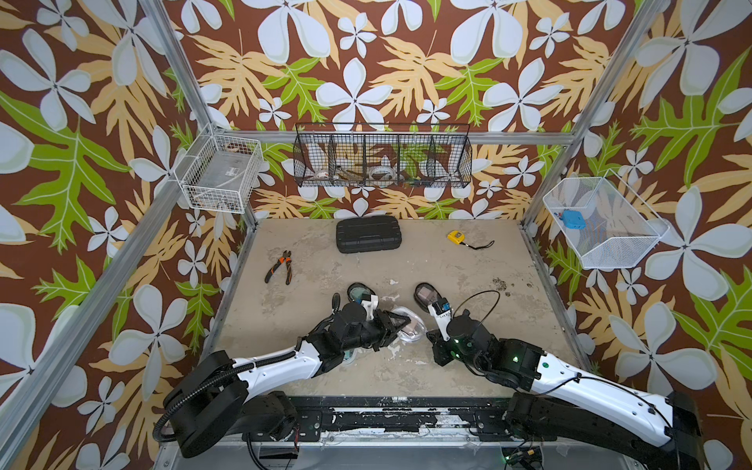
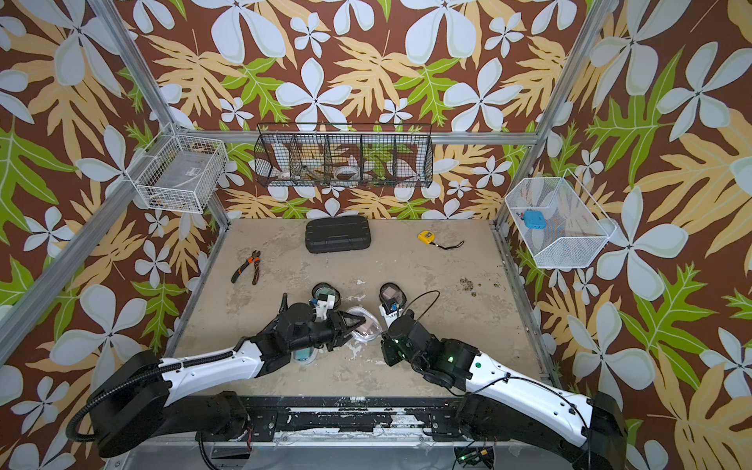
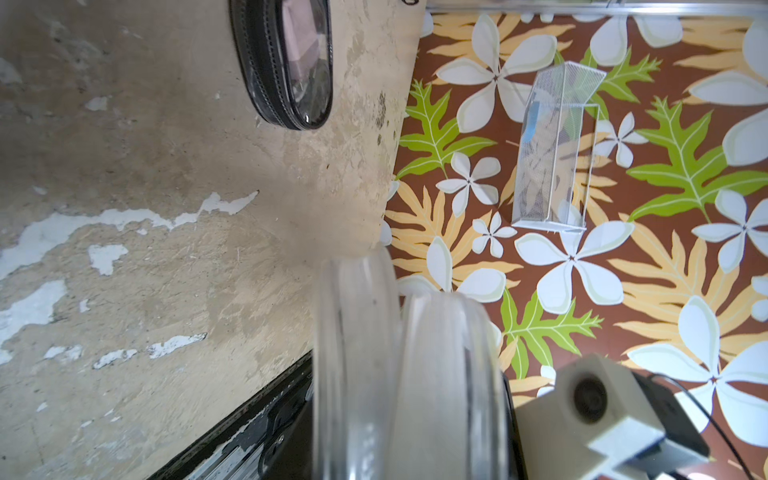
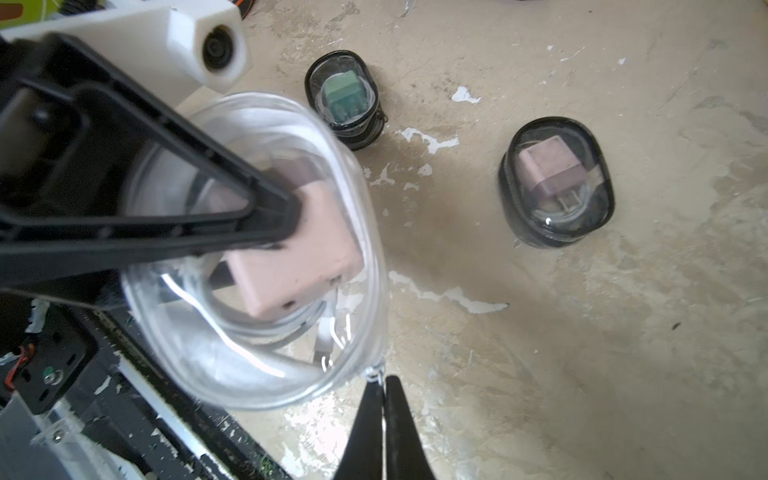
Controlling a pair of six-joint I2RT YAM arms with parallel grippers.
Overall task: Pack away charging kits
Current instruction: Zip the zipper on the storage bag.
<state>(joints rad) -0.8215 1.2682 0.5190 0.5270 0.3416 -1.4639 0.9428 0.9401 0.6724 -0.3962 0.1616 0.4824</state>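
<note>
The left gripper (image 1: 401, 326) has its fingers (image 4: 270, 220) closed part way on the clear case (image 4: 257, 374), near the front middle of the table between the two arms; one black finger lies across the top of the case. Inside this case are a pink plug (image 4: 299, 266) and a white cable (image 4: 320, 330). The right gripper (image 4: 383, 380) has its fingers (image 4: 365, 428) pressed fully together, and the tips meet exactly at the small zipper pull (image 4: 375, 374) on the rim of the clear case; whether the pull is really caught between them is not possible to tell. Behind the grippers, a black-rimmed case (image 4: 361, 137) with a teal plug (image 4: 343, 93) inside and a second black-rimmed case (image 4: 552, 237) with a dusty-pink plug (image 4: 544, 174) lie on the table, apart from each other. The table (image 1: 468, 276) is beige and worn, with white chipped patches. On its far part lie a large black ribbed case (image 1: 368, 235), a yellow tape measure (image 1: 455, 237) and pliers (image 1: 280, 266). The walls have brown paper with white flowers and green leaves. On them hang a white wire basket (image 1: 219, 175), a black wire basket (image 1: 382, 158) and a white mesh basket (image 1: 602, 244) that contains a blue block (image 1: 571, 219).
</note>
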